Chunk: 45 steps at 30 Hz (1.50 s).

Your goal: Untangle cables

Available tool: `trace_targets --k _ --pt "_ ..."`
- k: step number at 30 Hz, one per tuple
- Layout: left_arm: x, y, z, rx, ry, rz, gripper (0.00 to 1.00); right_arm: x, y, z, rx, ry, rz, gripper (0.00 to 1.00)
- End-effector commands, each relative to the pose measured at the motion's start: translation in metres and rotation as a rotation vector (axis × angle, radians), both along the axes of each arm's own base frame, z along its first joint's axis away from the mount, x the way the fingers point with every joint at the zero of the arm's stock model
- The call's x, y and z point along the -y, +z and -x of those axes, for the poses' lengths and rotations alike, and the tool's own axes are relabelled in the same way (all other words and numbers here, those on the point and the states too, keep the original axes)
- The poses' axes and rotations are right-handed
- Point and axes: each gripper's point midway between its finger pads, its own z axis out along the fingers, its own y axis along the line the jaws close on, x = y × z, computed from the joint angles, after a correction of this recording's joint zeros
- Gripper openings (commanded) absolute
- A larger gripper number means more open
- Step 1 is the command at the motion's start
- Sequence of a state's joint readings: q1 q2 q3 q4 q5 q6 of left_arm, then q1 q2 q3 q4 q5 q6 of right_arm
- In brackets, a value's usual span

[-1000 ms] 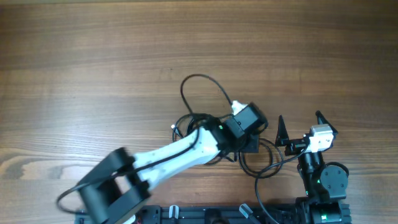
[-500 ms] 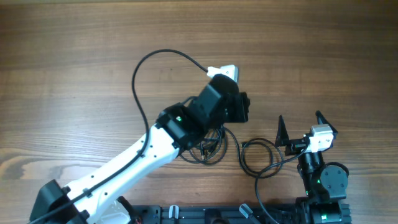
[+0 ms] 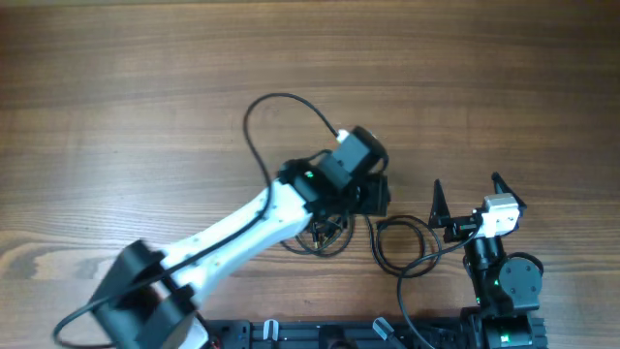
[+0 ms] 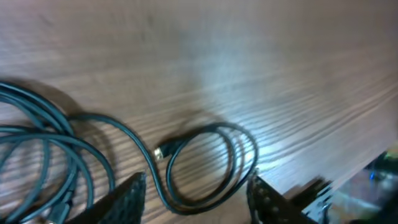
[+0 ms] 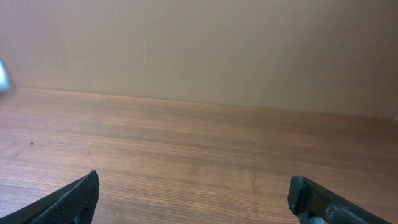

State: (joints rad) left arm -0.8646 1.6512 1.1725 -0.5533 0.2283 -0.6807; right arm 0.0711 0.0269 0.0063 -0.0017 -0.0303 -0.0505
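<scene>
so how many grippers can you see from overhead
2. The left gripper hangs above the cables near mid-frame. The right gripper sits off to its right, jaws wide open, holding nothing. Neither is hidden.

The left gripper (image 4: 198,180) hangs over the wooden table (image 4: 261,62), its two dark fingers (image 4: 127,199) spread apart at 6 o'clock, gripping nothing. Below the gap lies a small cable loop (image 4: 219,128), flat on the wood, its metal plug end (image 4: 161,152) near centre. More cables (image 4: 43,109) bunch at 9 o'clock.
</scene>
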Motion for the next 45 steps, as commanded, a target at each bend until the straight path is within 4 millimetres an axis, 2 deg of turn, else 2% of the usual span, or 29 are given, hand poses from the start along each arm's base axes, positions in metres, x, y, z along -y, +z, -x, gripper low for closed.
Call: trace_targets --k 1,3,5,9,14,17,20,22,25,29,30,31,35,39,42,44,45 --pt "0.012 -0.034 0.019 -0.046 -0.164 -0.04 0.56 -0.001 0.001 0.0 0.006 0.01 0.001 1.0" --pt "0.012 -0.058 0.02 -0.085 -0.164 -0.079 0.56 -0.001 0.001 0.0 0.005 0.01 0.001 1.0" --pt "0.016 -0.07 0.025 -0.119 -0.182 -0.076 0.56 -0.001 0.001 0.0 0.005 0.01 0.0 1.0" --pt "0.028 -0.088 0.037 -0.137 -0.227 -0.079 0.57 -0.001 0.001 0.0 0.005 0.01 0.0 1.0" --pt "0.036 -0.095 0.034 -0.119 -0.233 -0.061 0.58 -0.001 0.001 0.0 0.005 0.01 0.0 1.0" --pt "0.034 -0.105 0.033 -0.113 -0.221 -0.095 0.5 -0.001 0.001 0.0 0.005 0.01 0.001 1.0" --pt "0.027 -0.122 0.032 -0.137 -0.189 -0.14 0.47 -0.001 0.001 0.0 0.005 0.01 0.0 1.0" --pt "0.023 -0.13 0.03 -0.13 -0.177 -0.171 0.33 -0.001 0.001 0.0 0.005 0.01 0.001 1.0" --pt "0.02 -0.131 0.024 -0.1 -0.161 -0.194 0.31 -0.001 0.001 0.0 0.005 0.01 0.001 0.99" --pt "0.003 -0.134 -0.005 0.039 -0.086 -0.303 0.24 -0.001 0.001 0.0 0.005 0.01 0.001 1.0" --pt "-0.001 -0.134 -0.015 0.101 -0.085 -0.336 0.14 -0.001 0.001 0.0 0.005 0.01 0.001 1.0" --pt "-0.005 -0.133 -0.021 0.132 -0.073 -0.361 0.12 -0.001 0.001 0.0 0.005 0.01 0.001 1.0" --pt "-0.029 -0.128 -0.053 0.248 0.026 -0.463 0.18 -0.001 0.001 0.0 0.005 0.01 0.001 1.0" --pt "-0.044 -0.124 -0.079 0.249 0.081 -0.445 0.15 -0.001 0.001 0.0 0.005 0.01 0.0 1.0" --pt "-0.04 -0.115 -0.094 0.213 0.05 -0.364 0.11 -0.001 0.001 0.0 0.005 0.01 0.0 1.0" --pt "-0.038 -0.106 -0.107 0.202 0.07 -0.306 0.18 -0.001 0.001 0.0 0.005 0.01 0.0 1.0" --pt "-0.036 -0.103 -0.113 0.198 0.075 -0.278 0.27 -0.001 0.001 0.0 0.005 0.01 0.0 1.0"
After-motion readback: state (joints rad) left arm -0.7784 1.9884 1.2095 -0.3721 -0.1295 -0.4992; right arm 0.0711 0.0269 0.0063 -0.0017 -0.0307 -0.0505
